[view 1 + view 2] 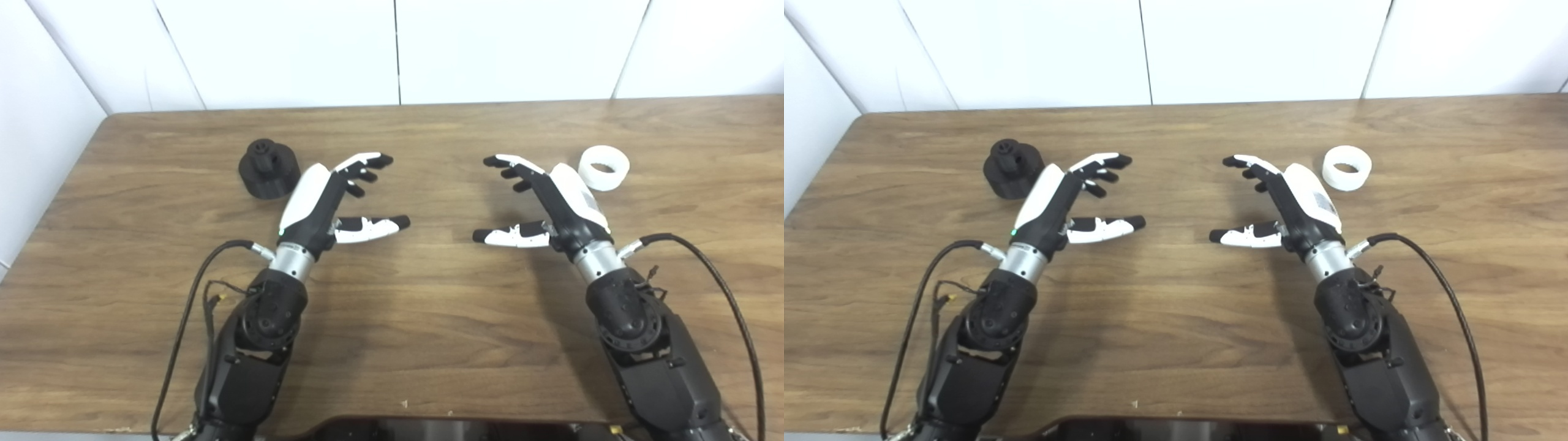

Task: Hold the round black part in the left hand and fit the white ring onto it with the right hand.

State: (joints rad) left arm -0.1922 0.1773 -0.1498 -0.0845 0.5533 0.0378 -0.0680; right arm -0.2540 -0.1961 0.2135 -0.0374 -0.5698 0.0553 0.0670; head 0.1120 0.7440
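2 hands hover over a brown wooden table (429, 343), palms turned toward each other with a wide gap of bare wood between them. the left hand (334, 196) comes in from the bottom left; its fingers (367, 165) are spread and gently curled, the thumb stretched out low toward the centre, and it holds nothing. the right hand (548, 199) mirrors it from the bottom right, fingers (508, 165) apart and curved, thumb pointing inward, also holding nothing.

the round black part (268, 169) sits on the table just beside the left hand, on its outer, far side, toward the table's left edge. it stands upright: a broad dark cylinder with a narrower knob on top that shows small holes. the back of the left hand comes close to it; in the right eye view the 2 overlap slightly, so whether they touch cannot be told.

the white ring (604, 167) lies flat on the table just beyond the right hand, on its outer side, its open centre facing up. it is near the back of the hand, with a thin strip of wood showing between them in the right eye view.

the part and the ring are well apart, with both hands between them. black cables (723, 288) loop out from each wrist over the wood. white wall panels (392, 49) rise behind the table's far edge.
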